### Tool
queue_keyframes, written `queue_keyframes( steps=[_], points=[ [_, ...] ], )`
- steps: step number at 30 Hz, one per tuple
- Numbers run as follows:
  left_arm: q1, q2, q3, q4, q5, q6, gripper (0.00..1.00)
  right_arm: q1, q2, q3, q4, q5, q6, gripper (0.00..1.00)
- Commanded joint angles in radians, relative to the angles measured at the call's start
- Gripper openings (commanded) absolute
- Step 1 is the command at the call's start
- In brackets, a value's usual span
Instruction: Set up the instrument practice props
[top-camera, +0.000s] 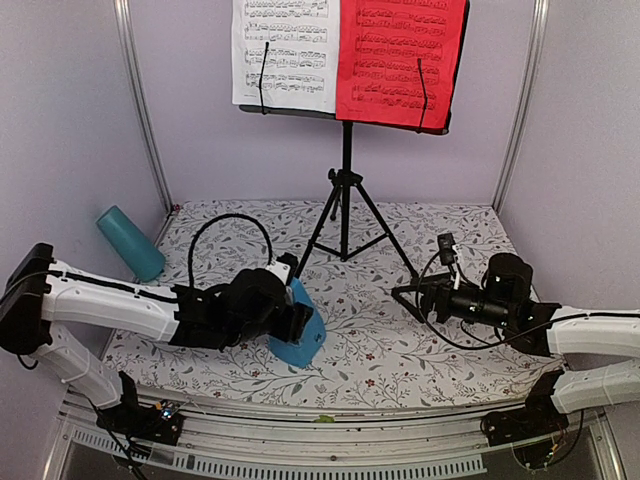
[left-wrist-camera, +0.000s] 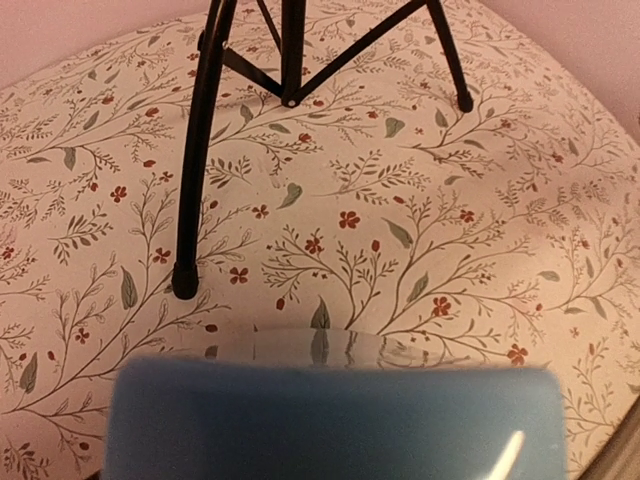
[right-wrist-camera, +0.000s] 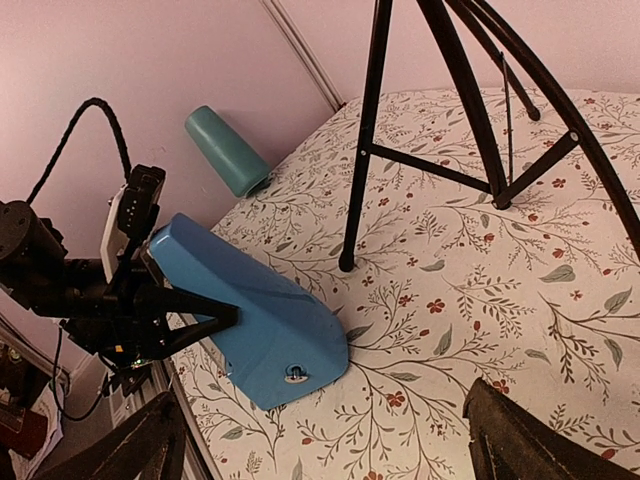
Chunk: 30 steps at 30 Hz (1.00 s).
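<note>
No words or numbers can be read. At twelve o'clock, the white sheet (top-camera: 285, 50) and red sheet (top-camera: 400, 60) carry only printed music staves.

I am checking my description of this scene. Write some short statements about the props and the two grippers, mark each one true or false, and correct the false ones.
1. On the music stand, the red sheet sits to the right of the white sheet. True.
2. The left gripper is closed on the blue metronome. True.
3. The metronome stands upright on the table. False: it is tilted, with its wide end down on the cloth and its narrow end in the gripper.
4. The right gripper holds the teal cup. False: its jaws are open and empty, and the cup lies on its side by the left wall.
</note>
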Motion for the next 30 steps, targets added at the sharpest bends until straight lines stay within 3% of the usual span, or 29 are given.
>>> queue_keyframes(
  steps=[1, 9, 11, 23, 30],
  points=[
    [-0.028, 0.013, 0.001, 0.134, -0.055, -0.017, 0.42, 0.005, -0.017, -0.003, 0.047, 0.026, -0.021, 0.99],
    [-0.026, 0.006, -0.011, 0.17, 0.013, 0.069, 0.85, 0.004, -0.031, 0.044, -0.021, -0.011, -0.086, 0.99],
    [-0.021, -0.002, -0.015, 0.175, 0.053, 0.097, 0.91, 0.005, -0.036, 0.046, -0.032, -0.014, -0.101, 0.99],
    [0.103, -0.106, -0.119, 0.222, 0.34, 0.234, 0.94, 0.005, -0.095, 0.014, -0.046, -0.021, -0.108, 0.99],
    [0.131, -0.087, -0.148, 0.258, 0.384, 0.265, 0.92, 0.005, -0.098, 0.016, -0.056, -0.013, -0.117, 0.99]
  ],
)
